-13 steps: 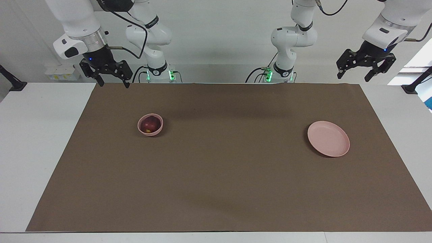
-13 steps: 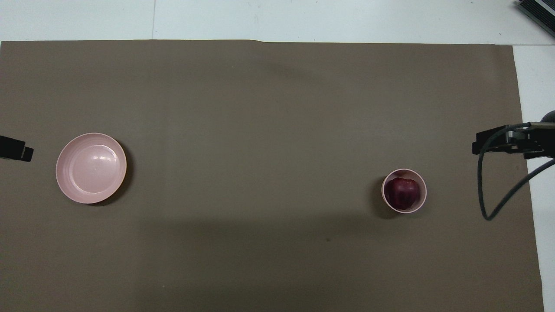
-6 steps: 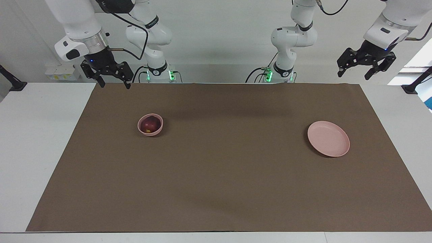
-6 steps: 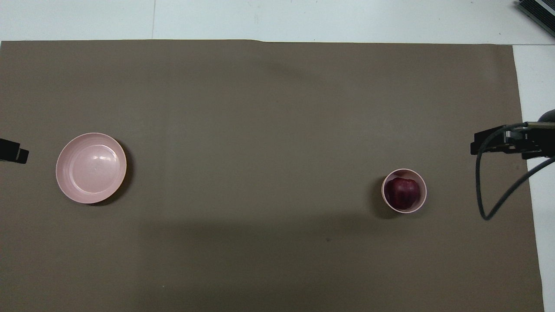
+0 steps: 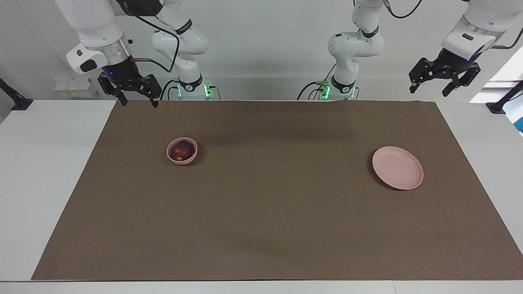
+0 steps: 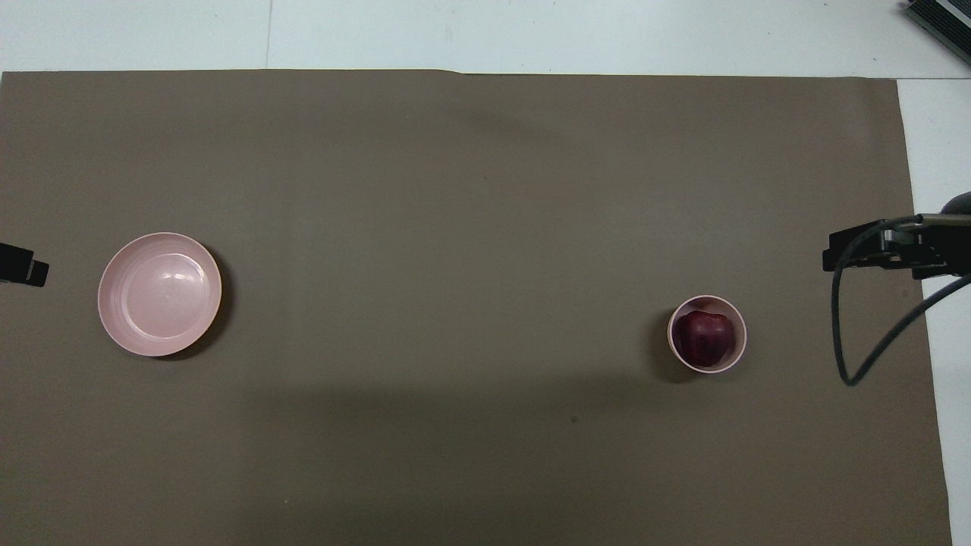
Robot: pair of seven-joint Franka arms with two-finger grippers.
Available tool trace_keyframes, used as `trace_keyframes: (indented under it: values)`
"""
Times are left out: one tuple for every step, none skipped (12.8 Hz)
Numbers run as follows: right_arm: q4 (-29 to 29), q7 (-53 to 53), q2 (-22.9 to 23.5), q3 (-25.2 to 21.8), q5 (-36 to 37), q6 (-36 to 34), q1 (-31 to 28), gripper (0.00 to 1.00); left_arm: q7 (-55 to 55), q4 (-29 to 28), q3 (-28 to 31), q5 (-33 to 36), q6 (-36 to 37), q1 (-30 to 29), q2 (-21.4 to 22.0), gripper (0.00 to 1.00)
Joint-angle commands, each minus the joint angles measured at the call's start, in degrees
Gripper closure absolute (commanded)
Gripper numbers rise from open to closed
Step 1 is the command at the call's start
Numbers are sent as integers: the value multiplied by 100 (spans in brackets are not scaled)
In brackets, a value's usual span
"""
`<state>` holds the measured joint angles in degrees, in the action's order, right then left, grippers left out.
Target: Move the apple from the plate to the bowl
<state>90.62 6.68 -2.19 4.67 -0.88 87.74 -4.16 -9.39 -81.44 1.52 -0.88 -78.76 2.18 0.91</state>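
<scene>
Apple (image 5: 182, 150) yellow patch, facing view only

Brown mat (image 5: 269, 204) on a white table (image 5: 45, 171)

The mat lies flat beneath both raised pincers, covering most of the table, whose bare white margins show at each end.

Brown table cover (image 6: 470, 227) looks like matt paper, smooth w/ faint creases. Plate (image 6: 159, 293) & bowl (image 6: 707, 334): smooth pink plastic-looking, plate w/ slight sheen; apple (image 6: 704, 337) skin dark, semi-glossy. Arm shells (image 5: 96, 24) glossy white plastic w/ a metal ring.
</scene>
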Motion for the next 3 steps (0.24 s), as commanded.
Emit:
trace_keyframes:
  values:
    - [-18, 123, -1, 51, 0, -99, -32, 0, 60, -161, 7, 132, 10, 28, 138, 0]
    - [-18, 132, -1, 51, 0, -99, -6, 0, 60, -161, 7, 132, 10, 28, 138, 0]
    - [-18, 123, -1, 51, 0, -116, -6, 0, 60, -161, 7, 132, 10, 28, 138, 0]
